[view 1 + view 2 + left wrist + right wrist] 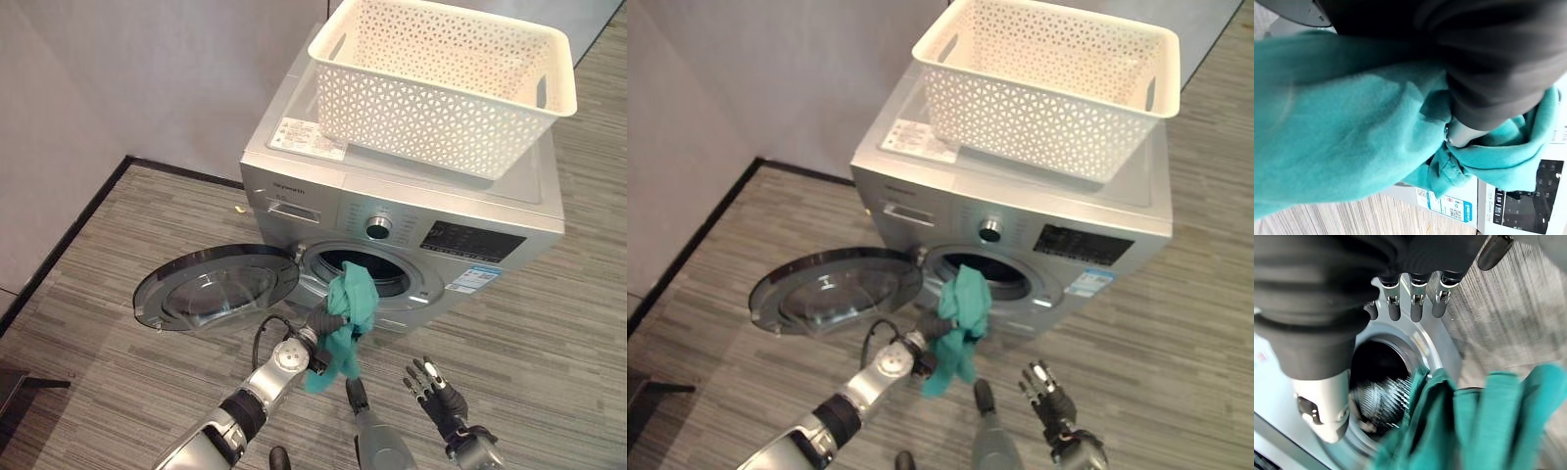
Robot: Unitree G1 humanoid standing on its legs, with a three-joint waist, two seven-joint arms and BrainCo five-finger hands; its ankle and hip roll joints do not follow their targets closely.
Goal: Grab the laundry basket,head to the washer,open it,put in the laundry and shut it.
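Washer [509, 211]: a silver front-loader standing on grey striped floor [118, 245], close in front of the robot and in the middle of the scene, near a pale wall [147, 69].
Door [216, 286]: round and dark, swung fully open to the left of the drum opening.
Drum [387, 272]: its dark mouth is uncovered; the right wrist view looks into it and shows ribbed metal inside.
Basket [446, 73]: cream plastic with lattice sides, sitting on top of the washer toward its right side. No laundry can be seen in it from here.
Cloth [348, 313]: a teal garment, bunched, hanging just in front of the lower left rim of the drum mouth, with a tail drooping toward the floor.
Left hand [326, 325]: reaching in from the lower left, closed round the cloth; the left wrist view shows the fabric gathered tightly against a finger.
Right hand [436, 392]: low on the right, near the robot, fingers spread and straight, holding nothing, well apart from the washer.
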